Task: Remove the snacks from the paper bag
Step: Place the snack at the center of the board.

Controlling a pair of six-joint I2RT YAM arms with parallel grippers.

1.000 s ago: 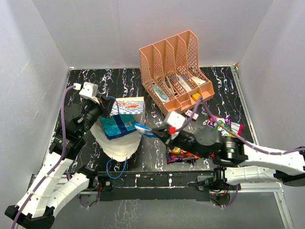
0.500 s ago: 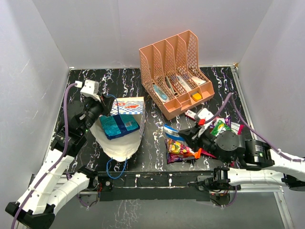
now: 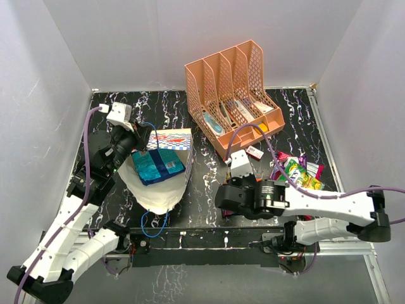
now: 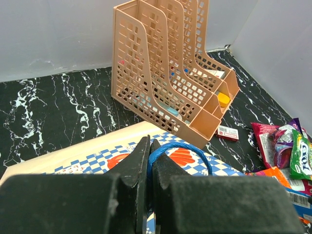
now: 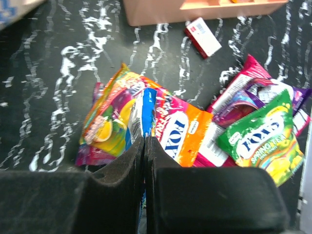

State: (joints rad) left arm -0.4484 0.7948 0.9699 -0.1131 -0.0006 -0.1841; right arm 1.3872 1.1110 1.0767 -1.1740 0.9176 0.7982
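The paper bag (image 3: 166, 190) lies on its side at the left with a blue snack packet (image 3: 158, 166) showing in its mouth. My left gripper (image 4: 148, 144) is shut on the bag's blue cord handle (image 4: 183, 150) and holds it up. My right gripper (image 5: 145, 139) is shut on the edge of a blue-and-white packet (image 5: 142, 114), low over the pile of snacks (image 3: 296, 174) on the right. Under and beside it lie an orange packet (image 5: 184, 137), a green packet (image 5: 258, 139), magenta packets (image 5: 241, 97) and a multicoloured packet (image 5: 102, 126).
The peach file organizer (image 3: 231, 95) stands at the back centre with small items in its slots. A small red-and-white box (image 5: 204, 36) lies just in front of it. White walls close in the black marbled table (image 3: 107, 114) on three sides.
My right arm carried the blue-and-white packet from the bag's mouth rightward to the snack pile and lowered over it. The left gripper kept its hold on the cord handle.
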